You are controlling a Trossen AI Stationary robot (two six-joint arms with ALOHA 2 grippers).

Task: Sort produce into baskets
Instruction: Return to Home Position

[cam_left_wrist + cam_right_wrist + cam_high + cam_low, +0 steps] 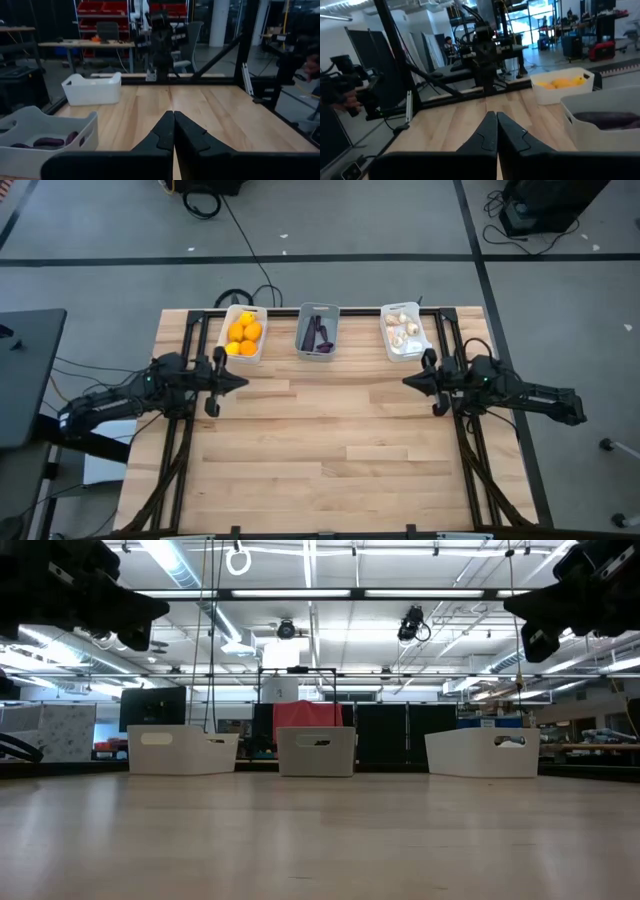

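Left claw (243, 381) pressed together, right claw (407, 382) likewise, rounded plastic bins (318, 306), wooden plank table (330, 440)

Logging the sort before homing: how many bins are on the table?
3, in a row at the table's far edge: left white bin holds orange fruits, middle grey bin purple pieces, right white bin garlic.

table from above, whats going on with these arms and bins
Nothing is being handled. The left pincer and right pincer hang shut and empty over the table. Everything is sorted: orange fruits in the left white bin, purple pieces in the grey bin, garlic in the right white bin.
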